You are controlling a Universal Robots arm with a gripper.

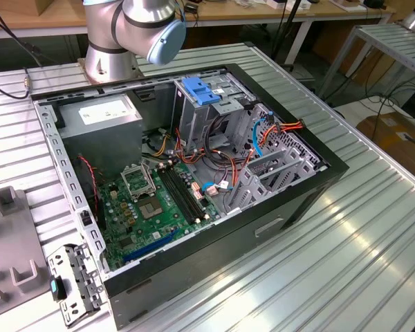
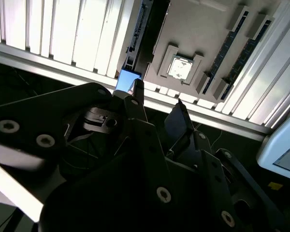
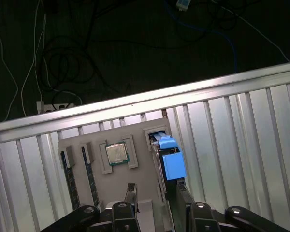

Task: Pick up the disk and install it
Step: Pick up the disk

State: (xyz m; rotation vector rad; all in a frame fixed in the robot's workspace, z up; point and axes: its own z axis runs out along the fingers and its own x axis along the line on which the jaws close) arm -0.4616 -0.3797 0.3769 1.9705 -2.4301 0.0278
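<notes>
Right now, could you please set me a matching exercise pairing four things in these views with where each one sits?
Things:
1. disk
2. processor
3. motherboard
4. end effector

Places:
A. inside the open case
B. over the grey tray, fingers apart
C. in a slot at the tray's edge
D. flat in a square recess of the tray

Pairs: 1-C; 2-D; 3-A; 4-B
</notes>
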